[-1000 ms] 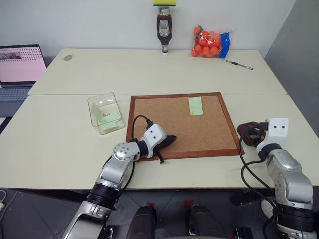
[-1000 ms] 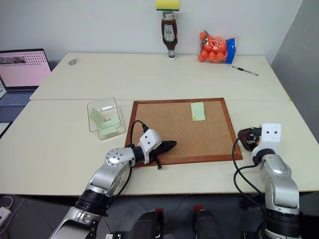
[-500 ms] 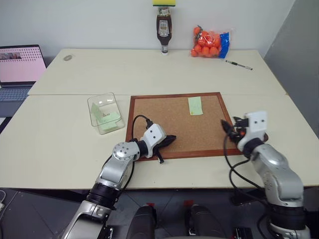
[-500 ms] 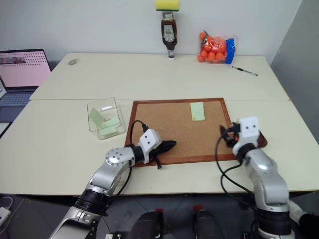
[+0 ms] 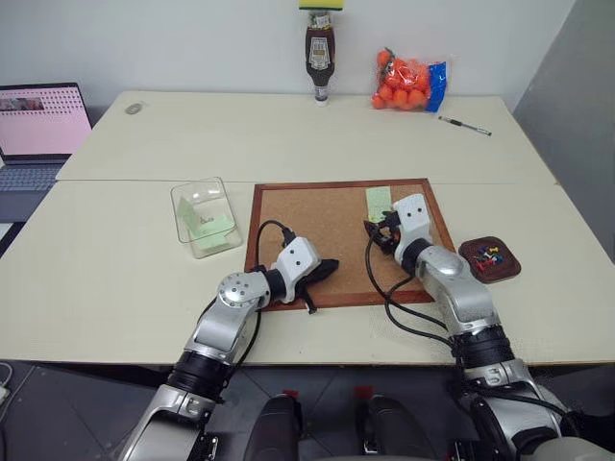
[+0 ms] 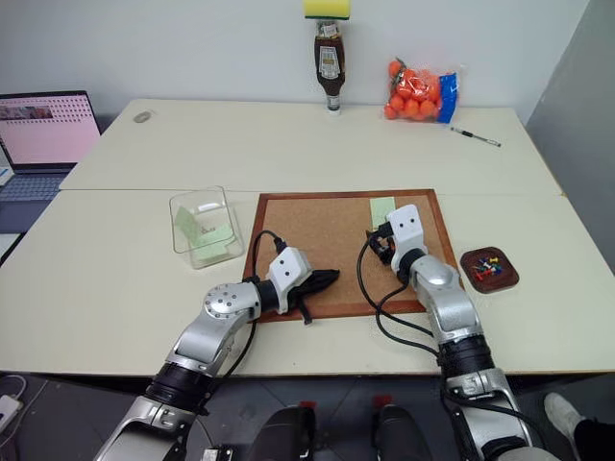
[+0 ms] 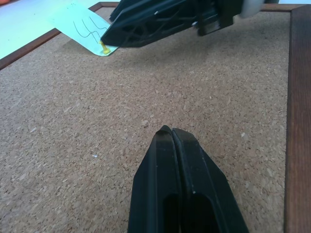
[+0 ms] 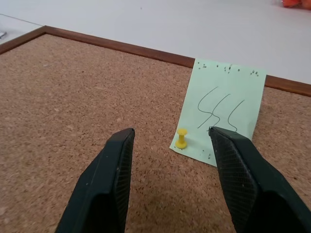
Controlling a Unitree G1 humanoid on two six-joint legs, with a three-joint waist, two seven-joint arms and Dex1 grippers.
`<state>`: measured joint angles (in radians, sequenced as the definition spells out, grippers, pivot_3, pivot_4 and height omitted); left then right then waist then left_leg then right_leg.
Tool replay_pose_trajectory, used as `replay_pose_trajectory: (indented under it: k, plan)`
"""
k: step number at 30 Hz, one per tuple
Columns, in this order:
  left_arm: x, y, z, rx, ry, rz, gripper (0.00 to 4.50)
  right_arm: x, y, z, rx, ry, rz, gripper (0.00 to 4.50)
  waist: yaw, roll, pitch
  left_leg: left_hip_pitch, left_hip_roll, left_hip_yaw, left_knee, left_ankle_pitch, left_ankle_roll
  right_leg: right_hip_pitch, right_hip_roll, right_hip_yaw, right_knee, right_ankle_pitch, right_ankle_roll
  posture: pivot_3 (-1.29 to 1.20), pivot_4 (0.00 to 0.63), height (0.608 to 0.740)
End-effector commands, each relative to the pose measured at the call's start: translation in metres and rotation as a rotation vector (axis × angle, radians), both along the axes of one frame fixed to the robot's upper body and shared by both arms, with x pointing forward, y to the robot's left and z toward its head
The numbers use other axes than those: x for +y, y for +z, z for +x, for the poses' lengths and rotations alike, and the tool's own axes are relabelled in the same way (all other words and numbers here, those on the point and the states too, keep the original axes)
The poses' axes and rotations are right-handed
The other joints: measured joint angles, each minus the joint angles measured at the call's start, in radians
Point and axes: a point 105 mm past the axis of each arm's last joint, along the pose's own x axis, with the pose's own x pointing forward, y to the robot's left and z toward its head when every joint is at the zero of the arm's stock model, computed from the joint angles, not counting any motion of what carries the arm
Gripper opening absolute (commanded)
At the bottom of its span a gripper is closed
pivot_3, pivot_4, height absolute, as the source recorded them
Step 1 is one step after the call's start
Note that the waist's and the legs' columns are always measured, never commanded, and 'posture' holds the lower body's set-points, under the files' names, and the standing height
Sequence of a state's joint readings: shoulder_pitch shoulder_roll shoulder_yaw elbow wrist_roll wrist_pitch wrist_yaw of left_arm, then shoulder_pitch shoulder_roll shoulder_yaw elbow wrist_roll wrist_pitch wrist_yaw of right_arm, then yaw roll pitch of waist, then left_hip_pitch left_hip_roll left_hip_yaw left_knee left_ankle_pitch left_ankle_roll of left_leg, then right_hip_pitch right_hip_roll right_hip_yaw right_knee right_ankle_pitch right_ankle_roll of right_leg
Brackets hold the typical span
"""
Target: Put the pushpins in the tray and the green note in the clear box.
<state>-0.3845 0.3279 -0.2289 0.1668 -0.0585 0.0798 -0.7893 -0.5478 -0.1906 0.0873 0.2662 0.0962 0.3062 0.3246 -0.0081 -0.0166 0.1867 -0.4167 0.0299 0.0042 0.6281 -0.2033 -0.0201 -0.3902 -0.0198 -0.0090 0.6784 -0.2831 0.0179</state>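
Nearest us, the left gripper point(image 5: 325, 269) rests low on the near part of the corkboard point(image 5: 317, 216), its two black fingers pressed flat together with nothing between them; it plays no part just now. A little farther in, the right gripper point(image 8: 172, 162) hangs over the board with its jaws spread apart and empty, and the wrist view puts the prize straight ahead: a yellow pushpin point(image 8: 181, 138) standing in the near corner of the green note point(image 8: 222, 111), framed in the gap between the fingers point(image 8: 104, 179) but not yet touched. So the step in hand looks like pulling this last pin off the board; the pin seems to be all that fastens the note. Off to the right of the board sits the tray point(image 5: 507, 269), with several pushpins point(image 5: 489, 257) in red, blue and yellow already lying in it. Away to the left, the clear box point(image 5: 204, 219) stands on the table, just beside the board, with what looks like green paper inside. The next move calls for a careful creep forward so the tips straddle the tiny pin head, a firm pinch, then a straight pull up; a skewed pull could tear or drag the paper, and a pin that small could easily slip out.
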Motion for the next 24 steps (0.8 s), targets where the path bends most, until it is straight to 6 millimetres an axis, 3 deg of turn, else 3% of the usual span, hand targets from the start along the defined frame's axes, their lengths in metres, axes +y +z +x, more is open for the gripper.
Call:
replay_pose_trajectory:
  k: [1,10,16,24]
  plan:
    - [-0.001,0.005,-0.001,-0.025,0.002,-0.004,0.0,0.002,0.011,0.011,-0.059,0.004,-0.023,2.16,-0.001,0.0,0.0,0.0,0.0,0.0,0.0,0.0,0.0,0.0,0.0,0.0,0.0,0.0,0.0,0.0,0.15,0.74]
    - [0.0,0.005,-0.001,-0.027,0.002,-0.002,0.0,-0.003,0.008,0.023,-0.05,-0.034,-0.024,0.1,-0.001,0.0,0.0,0.0,0.0,0.0,0.0,0.0,0.0,0.0,0.0,0.001,0.0,0.0,0.0,0.0,0.15,0.74]
    - [0.0,0.006,-0.001,-0.028,0.003,-0.004,0.0,-0.003,0.011,0.023,-0.062,-0.039,-0.009,0.02,-0.001,0.0,0.0,0.0,0.0,0.0,0.0,0.0,0.0,0.0,0.0,0.001,0.001,0.0,0.0,0.0,0.15,0.74]
    - [-0.001,0.006,-0.002,-0.01,0.009,-0.022,0.0,0.008,0.044,0.009,-0.196,0.029,0.105,0.02,-0.001,0.0,0.0,0.0,0.0,-0.001,0.0,0.0,0.0,0.0,0.0,0.001,0.001,0.0,0.0,0.0,0.15,0.74]
